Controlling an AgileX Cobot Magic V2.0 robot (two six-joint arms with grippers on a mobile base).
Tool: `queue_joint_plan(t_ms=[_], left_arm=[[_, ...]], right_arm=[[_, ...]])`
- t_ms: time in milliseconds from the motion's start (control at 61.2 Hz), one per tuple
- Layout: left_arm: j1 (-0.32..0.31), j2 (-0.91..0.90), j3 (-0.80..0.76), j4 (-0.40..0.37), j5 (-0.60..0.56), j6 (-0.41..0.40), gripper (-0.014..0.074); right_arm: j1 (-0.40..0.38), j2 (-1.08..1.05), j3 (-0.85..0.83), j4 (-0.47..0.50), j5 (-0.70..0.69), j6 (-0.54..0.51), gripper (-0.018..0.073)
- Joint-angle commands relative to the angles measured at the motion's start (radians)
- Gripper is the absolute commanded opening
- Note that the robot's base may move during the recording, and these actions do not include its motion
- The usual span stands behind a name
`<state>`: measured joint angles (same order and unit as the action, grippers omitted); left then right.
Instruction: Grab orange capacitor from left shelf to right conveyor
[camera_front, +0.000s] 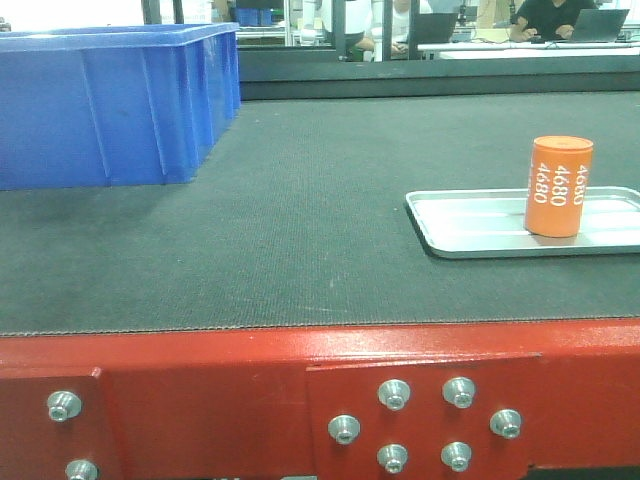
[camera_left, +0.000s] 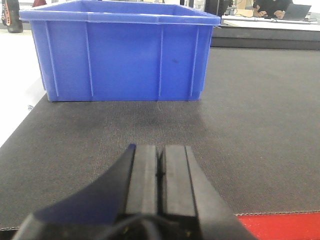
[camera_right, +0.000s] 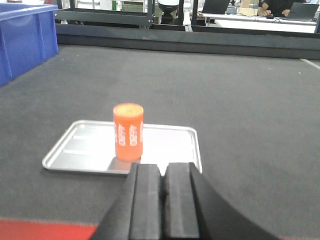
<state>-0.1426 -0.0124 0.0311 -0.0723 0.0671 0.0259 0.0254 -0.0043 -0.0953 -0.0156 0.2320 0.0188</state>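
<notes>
Item: orange capacitor (camera_right: 128, 131), upright in silver tray (camera_right: 75, 150) on right conveyor (camera_front: 300, 200); blue bin (camera_front: 110, 100) far left. Left gripper (camera_left: 160, 170): fingers pressed together, empty. Right gripper (camera_right: 162, 200): fingers together, empty, drawn back from the tray. Placement judged complete; keep clear so the cylinder stands untouched.

Lab/workshop: conveyor (camera_front: 300, 220), blue bin (camera_front: 110, 100)
</notes>
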Motion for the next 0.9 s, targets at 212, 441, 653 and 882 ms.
queue_joint_plan(t_ms=[212,441,653,882], left_arm=[[-0.005,-0.012,-0.005,-0.002,-0.091,-0.001,-0.0127],[-0.005,-0.012,-0.005,-0.002,-0.091,-0.001,-0.0127],[-0.005,-0.012,-0.005,-0.002,-0.091,-0.001,-0.0127],[-0.005,-0.012,-0.005,-0.002,-0.091,-0.001,-0.0127]], right_arm=[[-0.087,-0.020,0.103,0.067,-0.232,-0.009,0.0055],[-0.090,-0.020,0.120,0.068,-0.271,-0.009,0.0055],[-0.090,-0.020,0.120,0.068,-0.250,-0.009,0.0055],[-0.090,-0.020,0.120,0.068,-0.238,-0.009,0.0055]])
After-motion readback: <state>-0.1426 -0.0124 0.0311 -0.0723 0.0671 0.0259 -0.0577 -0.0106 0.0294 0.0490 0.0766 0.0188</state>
